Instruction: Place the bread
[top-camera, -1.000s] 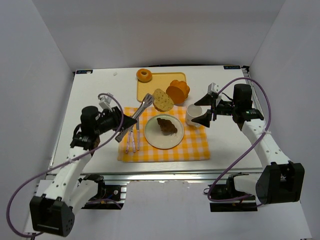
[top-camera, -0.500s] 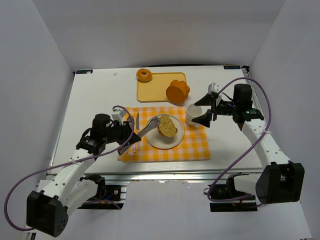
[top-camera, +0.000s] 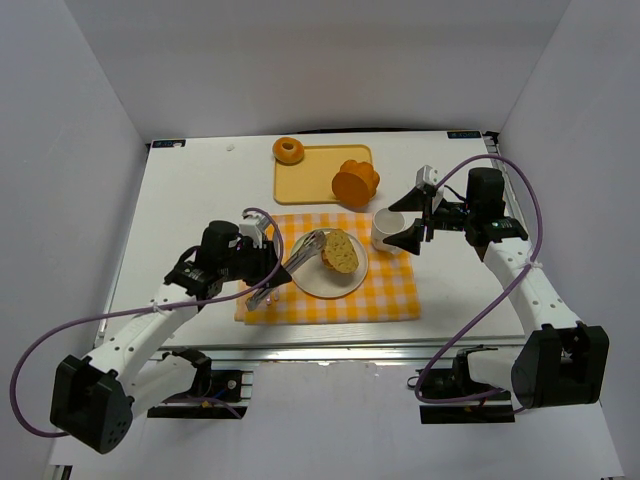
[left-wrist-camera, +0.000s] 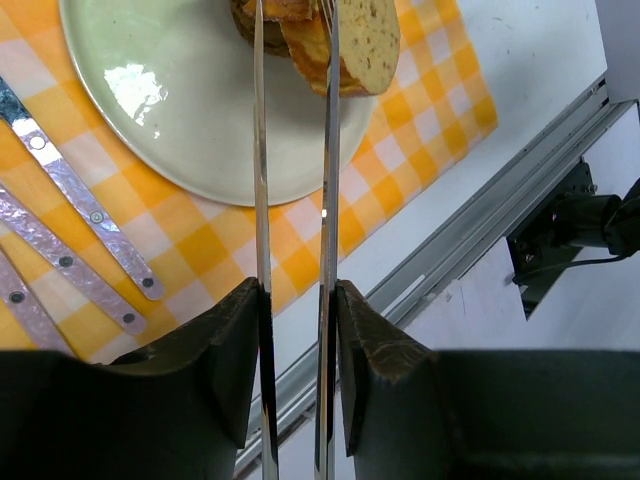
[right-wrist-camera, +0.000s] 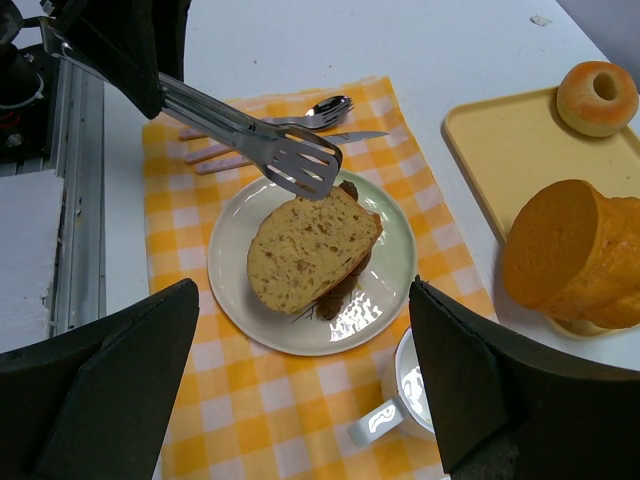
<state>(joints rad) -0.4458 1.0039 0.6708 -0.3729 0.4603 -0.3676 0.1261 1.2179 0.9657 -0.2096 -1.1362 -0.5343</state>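
On the plate (right-wrist-camera: 385, 285), bread slice (right-wrist-camera: 305, 250) leans on dark chunk (right-wrist-camera: 338, 290). Left fingers (left-wrist-camera: 210, 370) grasp tongs (right-wrist-camera: 250, 135); right fingers (right-wrist-camera: 100, 380) released. Retracting tongs may topple slice.

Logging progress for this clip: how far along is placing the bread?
Done: the dark chunk sits on the plate, and the tan slice lies on top of it. In hand: the left pincer grips the tongs, their tips at the slice's edge; whether they pinch it is unclear. Left: clear the tongs away from the plate.
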